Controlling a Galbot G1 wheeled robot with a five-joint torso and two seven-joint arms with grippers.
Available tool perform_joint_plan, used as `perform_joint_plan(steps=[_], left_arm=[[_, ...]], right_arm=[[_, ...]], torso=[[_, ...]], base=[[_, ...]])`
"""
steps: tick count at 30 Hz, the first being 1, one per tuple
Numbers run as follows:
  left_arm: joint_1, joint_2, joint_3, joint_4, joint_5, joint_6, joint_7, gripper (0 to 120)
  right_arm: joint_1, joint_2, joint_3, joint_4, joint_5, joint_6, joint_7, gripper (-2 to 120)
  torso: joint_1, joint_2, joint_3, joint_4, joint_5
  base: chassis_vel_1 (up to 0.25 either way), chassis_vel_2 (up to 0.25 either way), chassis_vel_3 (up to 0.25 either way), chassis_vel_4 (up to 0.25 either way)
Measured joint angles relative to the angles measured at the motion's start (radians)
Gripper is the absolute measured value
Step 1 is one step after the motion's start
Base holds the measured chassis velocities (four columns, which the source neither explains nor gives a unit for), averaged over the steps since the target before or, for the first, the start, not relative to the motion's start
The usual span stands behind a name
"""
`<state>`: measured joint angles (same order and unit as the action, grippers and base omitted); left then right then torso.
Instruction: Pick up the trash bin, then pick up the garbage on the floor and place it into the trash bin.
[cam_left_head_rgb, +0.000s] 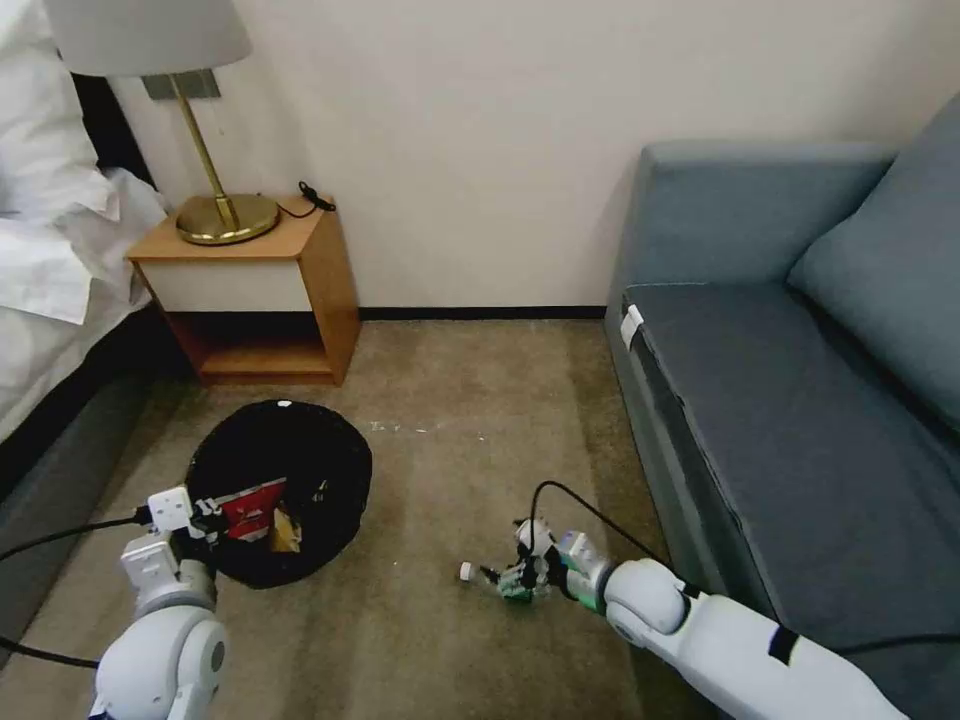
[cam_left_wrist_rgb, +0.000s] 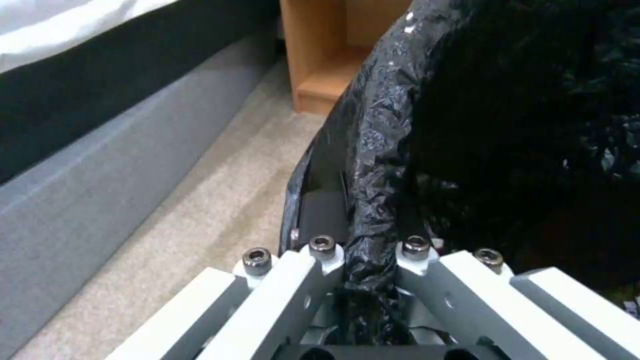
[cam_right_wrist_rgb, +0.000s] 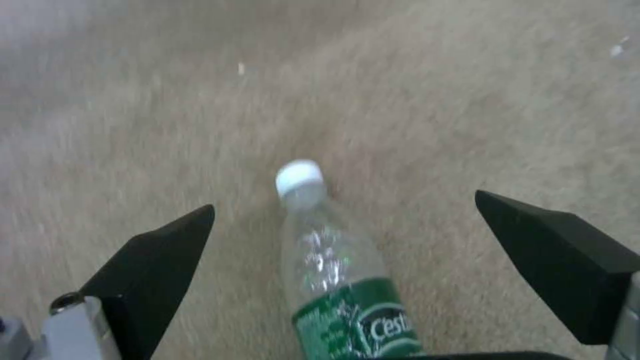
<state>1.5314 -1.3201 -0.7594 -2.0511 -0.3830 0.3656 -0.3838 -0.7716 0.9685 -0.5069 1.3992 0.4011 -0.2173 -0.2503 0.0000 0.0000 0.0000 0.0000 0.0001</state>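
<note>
Left gripper (cam_left_wrist_rgb: 370, 280) clamped on rim of trash bin (cam_left_head_rgb: 300, 460). Right gripper (cam_right_wrist_rgb: 347, 250) spread wide around plastic bottle (cam_right_wrist_rgb: 333, 270), lying on carpet (cam_right_wrist_rgb: 467, 100).

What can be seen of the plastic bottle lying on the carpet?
The plastic bottle is clear and looks empty, with a white cap and a green label bearing white lettering. It lies on its side on the beige carpet, cap pointing away from the right hand and toward the trash bin. The right hand's dark fingers stand spread on either side of the bottle's body, not touching it. Only the carpet touches it.
</note>
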Motion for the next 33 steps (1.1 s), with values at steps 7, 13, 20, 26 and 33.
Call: perform_joint_plan(steps=[7,13,20,26,33], left_arm=[[-0.003,-0.012,0.003,-0.004,0.002,0.003,0.000,3],[-0.003,-0.014,-0.002,-0.012,0.002,0.008,-0.001,3],[-0.005,-0.014,-0.001,-0.014,0.002,0.013,-0.002,3],[-0.005,-0.017,0.005,-0.010,0.005,0.013,-0.003,3],[-0.004,-0.010,0.003,-0.005,0.003,0.013,-0.003,3]], right_arm=[[0.042,0.029,-0.027,-0.076,-0.115,-0.084,-0.071,100],[0.040,0.078,0.015,-0.167,-0.216,-0.073,-0.131,100],[0.011,0.103,0.062,-0.209,-0.308,-0.064,-0.151,99],[-0.025,0.128,0.120,-0.262,-0.404,-0.019,-0.168,79],[-0.038,0.141,0.153,-0.283,-0.434,0.006,-0.170,61]], torso=[[0.000,0.000,0.000,0.0000,-0.0002],[0.000,0.000,0.000,0.0001,0.0000],[0.000,0.000,0.000,0.0000,0.0000],[0.000,0.000,0.000,-0.0001,-0.0004],[0.000,0.000,0.000,0.0004,0.0003]], base=[[0.000,0.000,0.000,0.000],[0.000,0.000,0.000,0.000],[0.000,0.000,0.000,0.000],[0.000,0.000,0.000,0.000],[0.000,0.000,0.000,0.000]])
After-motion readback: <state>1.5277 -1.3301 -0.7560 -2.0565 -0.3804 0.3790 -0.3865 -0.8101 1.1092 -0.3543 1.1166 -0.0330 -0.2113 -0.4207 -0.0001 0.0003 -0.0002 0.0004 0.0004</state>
